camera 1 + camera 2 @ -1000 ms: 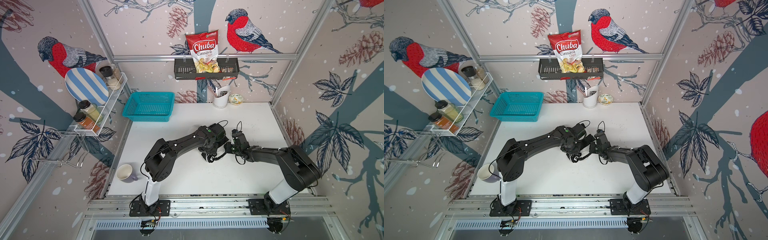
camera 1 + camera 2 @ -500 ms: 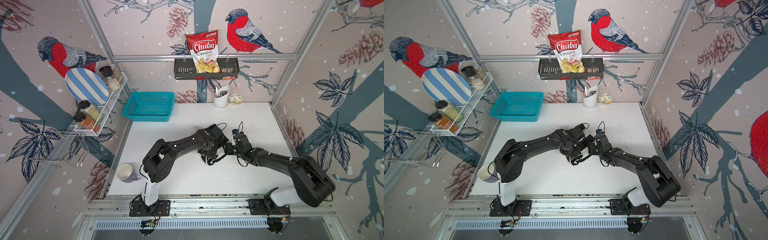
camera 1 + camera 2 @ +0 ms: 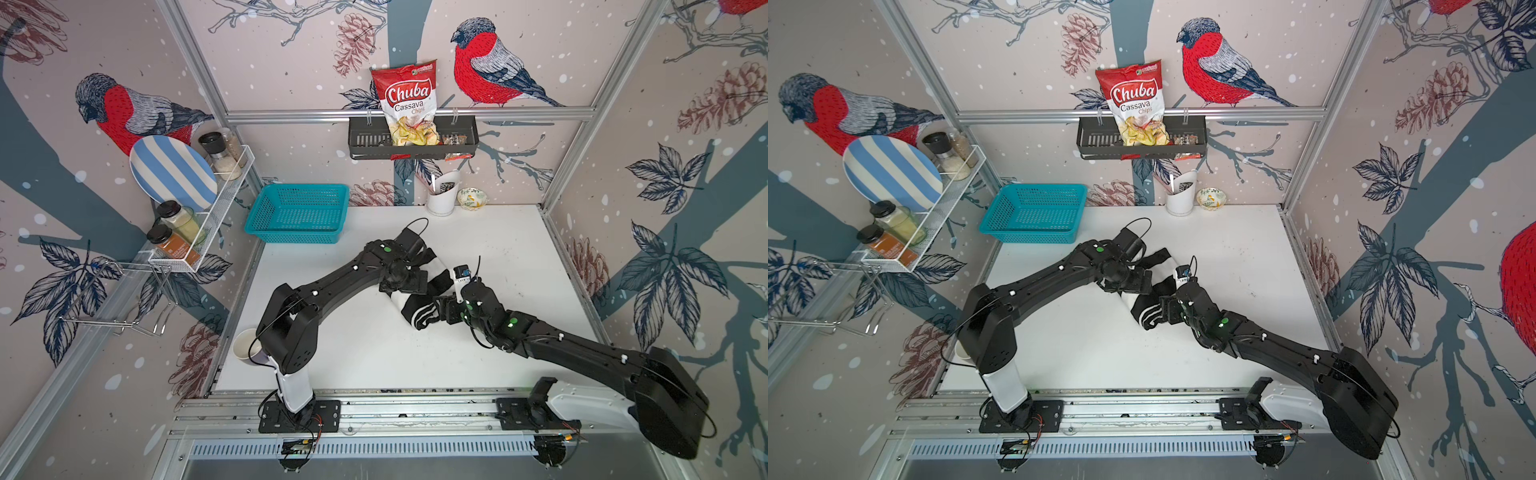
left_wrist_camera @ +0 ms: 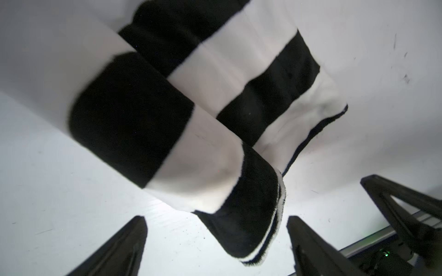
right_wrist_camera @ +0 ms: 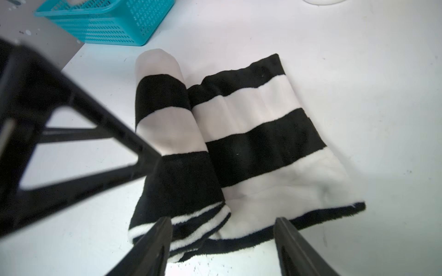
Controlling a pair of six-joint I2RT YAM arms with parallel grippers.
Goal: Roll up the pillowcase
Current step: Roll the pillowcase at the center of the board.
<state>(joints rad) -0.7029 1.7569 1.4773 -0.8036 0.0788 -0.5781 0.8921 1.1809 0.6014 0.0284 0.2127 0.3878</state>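
The pillowcase is lying mid-surface, and in both top views it is being largely hidden by the two arms. Only the wrist views are showing it partly rolled, with a flat striped portion lying beside the roll and, in the right one, the teal basket beyond. The left jaws and the right jaws are both being held spread, with nothing being pinched.

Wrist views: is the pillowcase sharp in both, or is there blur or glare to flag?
Left wrist view: the pillowcase lies very close, smeared at the end away from the jaws, crisper near them; glare whitens the table between the jaws. Right wrist view: pillowcase fairly sharp mid-frame; the basket and the dark jaw crossing in front are blurred.
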